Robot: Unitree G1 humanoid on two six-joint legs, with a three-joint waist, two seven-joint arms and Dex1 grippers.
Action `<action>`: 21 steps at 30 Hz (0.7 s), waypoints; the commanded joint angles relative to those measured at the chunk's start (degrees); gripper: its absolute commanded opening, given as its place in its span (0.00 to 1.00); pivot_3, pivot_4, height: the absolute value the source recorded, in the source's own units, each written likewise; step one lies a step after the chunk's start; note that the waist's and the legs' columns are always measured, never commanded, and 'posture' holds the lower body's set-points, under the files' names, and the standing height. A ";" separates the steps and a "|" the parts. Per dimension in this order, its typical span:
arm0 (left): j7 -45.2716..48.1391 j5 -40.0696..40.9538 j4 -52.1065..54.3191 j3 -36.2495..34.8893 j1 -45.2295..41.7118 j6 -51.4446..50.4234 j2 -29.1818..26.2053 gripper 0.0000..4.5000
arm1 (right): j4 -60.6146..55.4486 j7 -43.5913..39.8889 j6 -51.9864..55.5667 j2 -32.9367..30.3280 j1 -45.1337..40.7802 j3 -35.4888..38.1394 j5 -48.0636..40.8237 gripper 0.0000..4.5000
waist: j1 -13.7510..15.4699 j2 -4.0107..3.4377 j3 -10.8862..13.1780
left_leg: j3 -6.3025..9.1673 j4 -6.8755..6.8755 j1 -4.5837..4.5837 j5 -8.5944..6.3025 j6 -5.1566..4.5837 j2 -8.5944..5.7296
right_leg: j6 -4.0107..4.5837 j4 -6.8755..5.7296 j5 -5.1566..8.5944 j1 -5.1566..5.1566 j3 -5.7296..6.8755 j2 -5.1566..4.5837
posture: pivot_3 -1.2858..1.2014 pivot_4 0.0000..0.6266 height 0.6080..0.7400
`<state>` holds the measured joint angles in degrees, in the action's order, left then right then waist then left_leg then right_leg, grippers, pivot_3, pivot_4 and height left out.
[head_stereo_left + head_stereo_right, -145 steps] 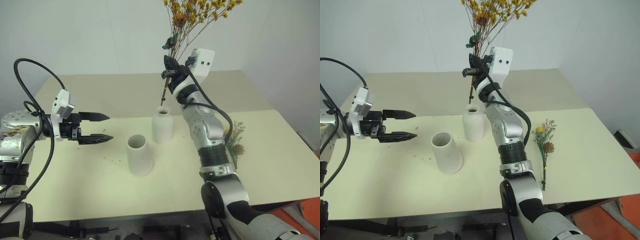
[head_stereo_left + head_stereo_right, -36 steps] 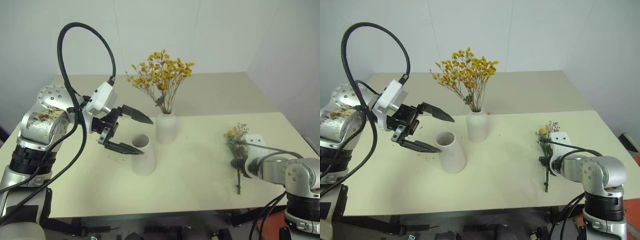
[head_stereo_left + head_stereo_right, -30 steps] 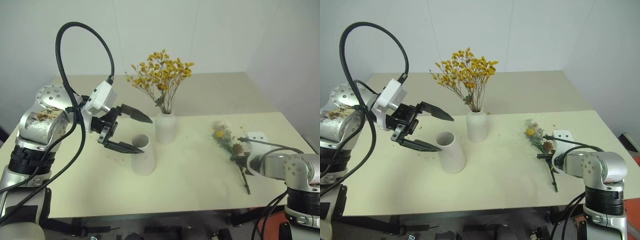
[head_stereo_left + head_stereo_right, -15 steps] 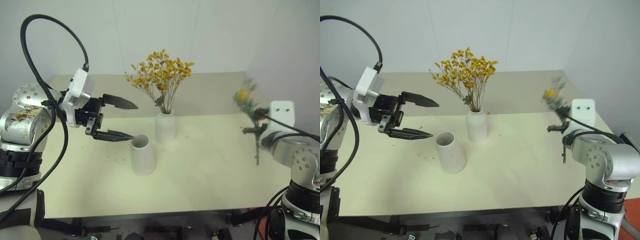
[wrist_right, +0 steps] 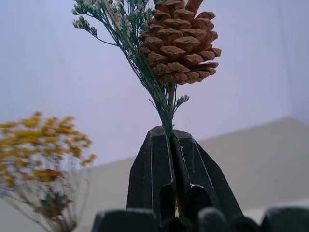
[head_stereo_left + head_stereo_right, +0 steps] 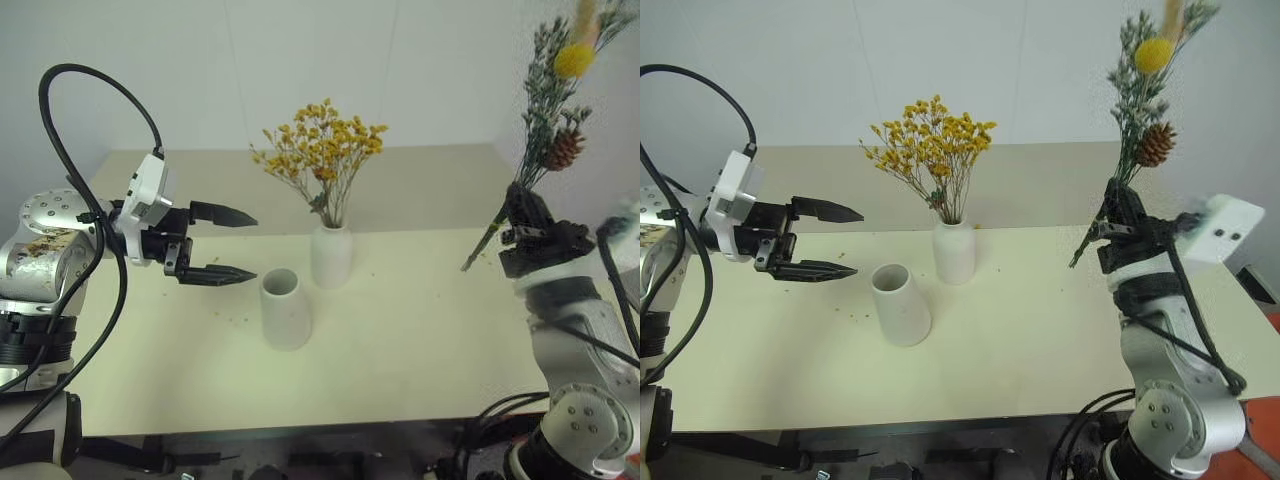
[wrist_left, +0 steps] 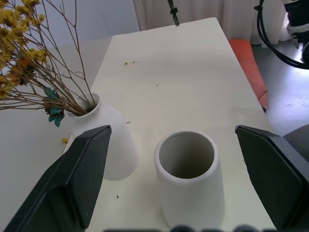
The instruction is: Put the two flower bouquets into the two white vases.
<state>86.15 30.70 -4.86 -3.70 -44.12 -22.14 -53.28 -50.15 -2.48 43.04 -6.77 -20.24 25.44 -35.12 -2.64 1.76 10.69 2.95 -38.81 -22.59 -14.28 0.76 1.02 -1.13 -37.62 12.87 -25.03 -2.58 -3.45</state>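
While the smaller grey-green bunch with its yellow ball flower and brown pine cone (image 6: 1137, 105) hangs high in the air at about three o'clock of the scene, pinched low on its thin stems by the right claw (image 6: 1119, 222), whose fingers are pressed together on it, the main risk is judged to be the long, top-heavy head. The bare stem ends jut out below the grip at a slant, so they could strike the rim of the tapered white ceramic vase with the wide round mouth (image 6: 284, 308) rather than drop inside, and a sideways knock might tip that light, empty vase, which stands near the centre of the pale cream surface (image 6: 420, 340). A clear gap away from it, at about one o'clock of it, stands the bottle-shaped white vase with the narrow neck (image 6: 331, 254), already holding the bushy spray of tiny yellow-orange dried blooms (image 6: 322, 155); a careless approach from the right could brush those wide twigs and shed blooms or topple the bottle. The left claw (image 6: 235, 245) hovers with its fingers spread apart, gripping nothing, at nine o'clock of the open vase, near enough to steady it yet also to bump it.
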 commanded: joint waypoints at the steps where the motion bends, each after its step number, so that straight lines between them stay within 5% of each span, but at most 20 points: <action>1: 0.60 -0.17 -1.26 -2.12 -0.60 1.03 -1.73 1.00 | -2.62 -6.17 -8.09 0.13 1.58 -7.29 -1.42 0.00 | -0.20 0.00 0.00 | -0.01 0.00 0.04 0.00 0.00 0.00 | 0.00 -0.02 0.00 0.00 -0.01 0.00 | 0.52 0.24 1.00; 9: 4.40 -1.86 -4.80 -2.08 1.77 0.94 -7.09 1.00 | 9.41 -19.01 -21.09 0.86 -3.14 -24.54 3.62 0.00 | -1.29 0.00 0.00 | -0.01 0.01 0.30 0.00 0.00 0.02 | 0.02 -0.08 0.02 0.18 -0.03 0.05 | 0.52 0.24 1.00; 21: 2.37 -0.50 -1.23 -7.43 11.03 -1.97 -11.37 1.00 | 28.77 -22.51 -33.31 9.67 -15.43 -31.72 7.94 0.00 | -1.24 -0.01 0.00 | 0.03 0.07 0.28 0.00 0.00 0.06 | 0.09 -0.12 0.06 0.10 0.03 0.04 | 0.52 0.24 1.00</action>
<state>89.25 29.57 -7.73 -8.96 -33.53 -23.94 -63.72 -20.99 -24.92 11.87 1.99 -34.79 -5.94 -27.20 -3.88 1.76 10.70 2.98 -38.73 -22.32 -14.28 0.76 1.08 -1.04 -37.74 12.93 -24.94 -2.55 -3.41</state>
